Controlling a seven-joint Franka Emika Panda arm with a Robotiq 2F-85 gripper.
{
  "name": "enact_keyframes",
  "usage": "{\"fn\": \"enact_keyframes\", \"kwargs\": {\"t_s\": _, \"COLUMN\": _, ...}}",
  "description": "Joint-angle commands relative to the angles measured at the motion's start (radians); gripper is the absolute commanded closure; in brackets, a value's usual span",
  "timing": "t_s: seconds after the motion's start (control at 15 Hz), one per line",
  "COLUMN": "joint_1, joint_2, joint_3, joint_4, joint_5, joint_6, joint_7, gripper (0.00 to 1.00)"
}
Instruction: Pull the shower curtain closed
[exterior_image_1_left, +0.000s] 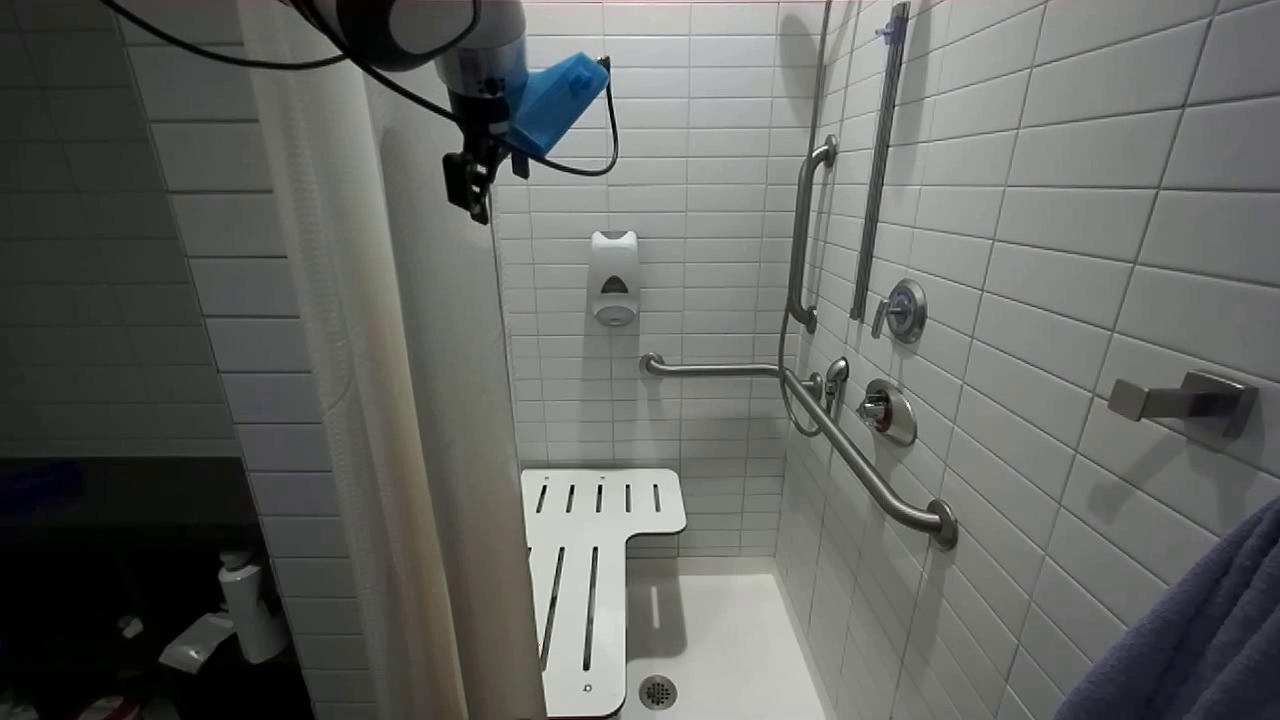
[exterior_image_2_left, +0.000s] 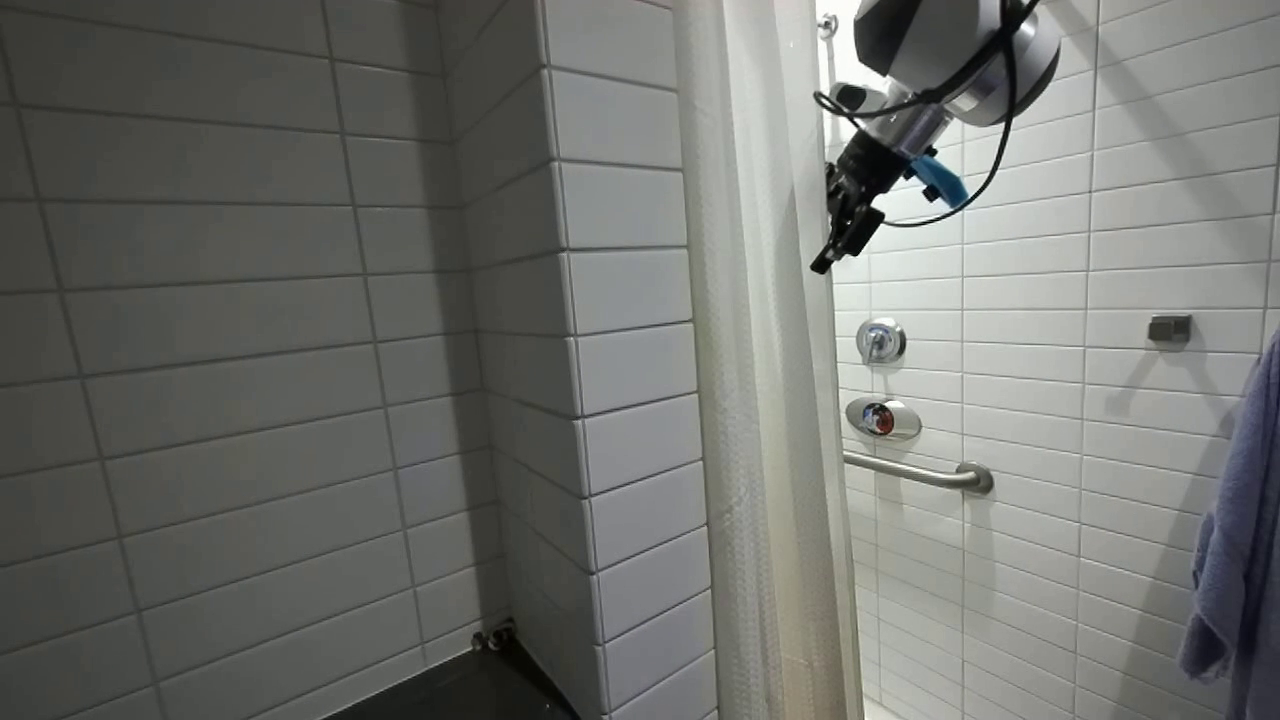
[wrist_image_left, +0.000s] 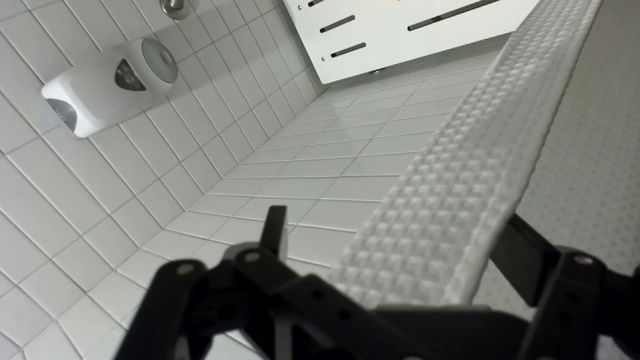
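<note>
I hold my Robotiq gripper (wrist_image_left: 397, 232) spread, one finger on each side of the hemmed edge of the shower curtain (exterior_image_1_left: 440, 430), which hangs gathered beside the tiled pillar (exterior_image_2_left: 640, 400) at left; presumably so closing pinches that edge for a rightward pull.

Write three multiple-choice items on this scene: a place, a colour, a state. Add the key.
1. The dispenser is on the: A) floor; B) tiled wall; C) seat.
2. The towel is: A) purple; B) orange; C) green.
3. The gripper is: A) shut on the towel; B) shut on nothing; C) open.

1 B: an exterior view shows it mounted there.
2 A: both exterior views show that colour.
3 C: the wrist view shows its fingers apart, the shower curtain between them.
</note>
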Motion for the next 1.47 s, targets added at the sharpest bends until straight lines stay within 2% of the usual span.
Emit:
{"fn": "enact_keyframes", "kwargs": {"t_s": 0.0, "joint_1": -0.01, "joint_2": -0.014, "joint_3": 0.015, "joint_4": -0.036, "joint_5": 0.008, "joint_6": 0.073, "joint_7": 0.018, "gripper": 0.26}}
{"fn": "enact_keyframes", "kwargs": {"t_s": 0.07, "joint_1": -0.01, "joint_2": -0.016, "joint_3": 0.016, "joint_4": -0.045, "joint_5": 0.004, "joint_6": 0.098, "joint_7": 0.02, "gripper": 0.31}}
{"fn": "enact_keyframes", "kwargs": {"t_s": 0.27, "joint_1": -0.01, "joint_2": -0.017, "joint_3": 0.018, "joint_4": -0.065, "joint_5": -0.015, "joint_6": 0.144, "joint_7": 0.04, "gripper": 0.55}}
{"fn": "enact_keyframes", "kwargs": {"t_s": 0.47, "joint_1": -0.008, "joint_2": -0.019, "joint_3": 0.016, "joint_4": -0.079, "joint_5": -0.025, "joint_6": 0.161, "joint_7": 0.052, "gripper": 0.8}}
{"fn": "enact_keyframes", "kwargs": {"t_s": 0.67, "joint_1": -0.009, "joint_2": -0.023, "joint_3": 0.015, "joint_4": -0.09, "joint_5": -0.028, "joint_6": 0.167, "joint_7": 0.061, "gripper": 0.99}}
{"fn": "enact_keyframes", "kwargs": {"t_s": 0.93, "joint_1": -0.025, "joint_2": -0.022, "joint_3": 0.021, "joint_4": -0.107, "joint_5": -0.073, "joint_6": 0.182, "joint_7": 0.12, "gripper": 1.0}}
{"fn": "enact_keyframes", "kwargs": {"t_s": 1.2, "joint_1": -0.076, "joint_2": -0.03, "joint_3": 0.012, "joint_4": -0.14, "joint_5": -0.194, "joint_6": 0.22, "joint_7": 0.285, "gripper": 1.0}}
{"fn": "enact_keyframes", "kwargs": {"t_s": 1.4, "joint_1": -0.108, "joint_2": -0.043, "joint_3": -0.013, "joint_4": -0.161, "joint_5": -0.236, "joint_6": 0.237, "joint_7": 0.366, "gripper": 1.0}}
